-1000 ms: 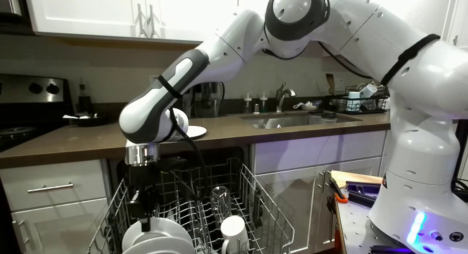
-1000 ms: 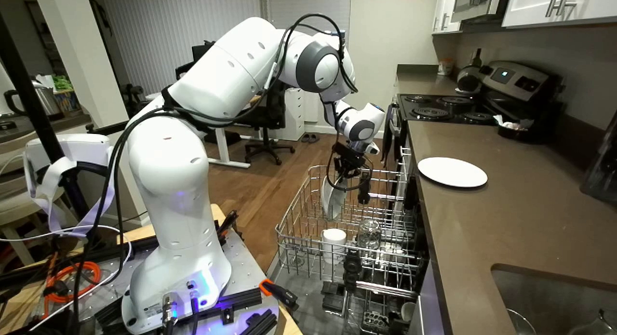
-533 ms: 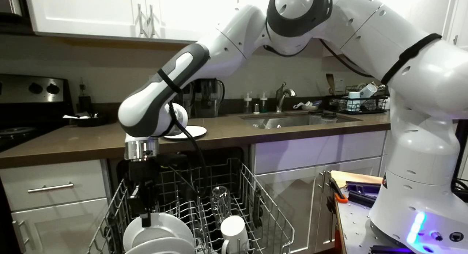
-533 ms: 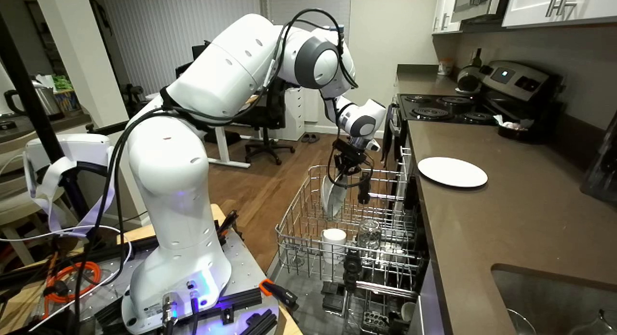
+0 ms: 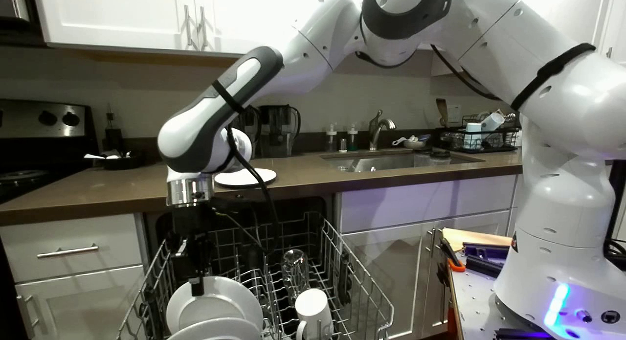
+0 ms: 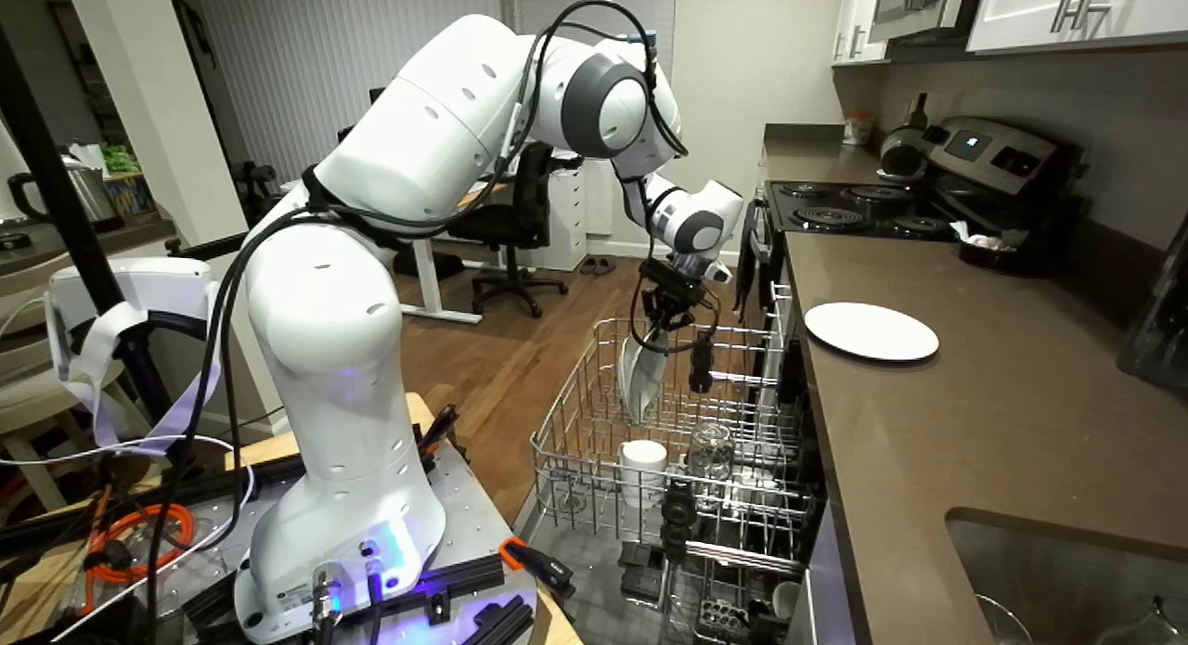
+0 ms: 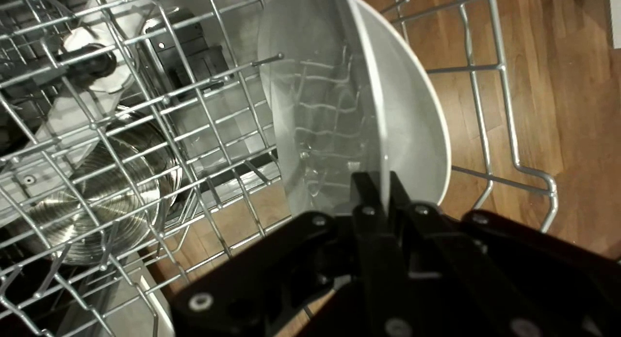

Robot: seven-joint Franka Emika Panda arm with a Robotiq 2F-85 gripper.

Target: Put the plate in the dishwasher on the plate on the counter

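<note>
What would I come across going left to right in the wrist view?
Shiny round metal thing, gripped plate, second plate, dishwasher rack's outer wire, white thing cut off by the picture's edge.

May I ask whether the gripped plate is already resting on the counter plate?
No: in an exterior view, the gripped plate is down at the dishwasher rack, apart from the counter plate.

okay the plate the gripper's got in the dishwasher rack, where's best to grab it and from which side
The plate is probably best pinched at its upper rim, from above, jaws on either face, as the gripper has it. It tilts steeply, thin edge upmost, so the rim is exposed; the second plate close alongside likely crowds a grip lower down.
</note>
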